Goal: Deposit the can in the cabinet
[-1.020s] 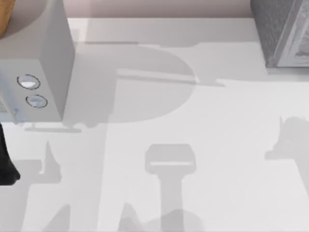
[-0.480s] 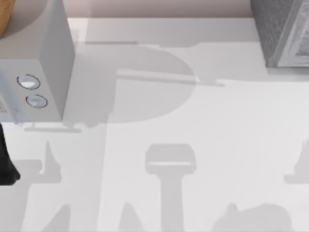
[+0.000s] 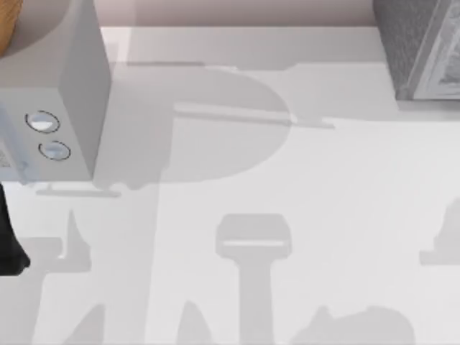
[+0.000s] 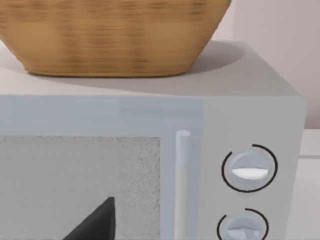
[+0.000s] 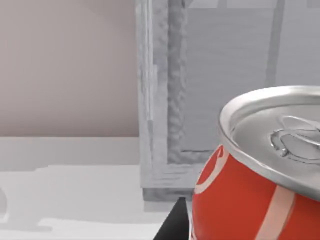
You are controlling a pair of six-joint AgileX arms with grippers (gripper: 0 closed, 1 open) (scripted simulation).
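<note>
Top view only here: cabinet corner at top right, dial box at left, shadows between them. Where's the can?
Observer: The can is close up in the right wrist view, red label, silver top showing.
Operator: Is it pointed at the cabinet?
Observer: The cabinet stands behind the can there, its framed front panel facing the camera.
Operator: What's the orange edge on the dial box, top left?
Observer: It's a woven basket resting on top of the dial box, as seen in the left wrist view.
</note>
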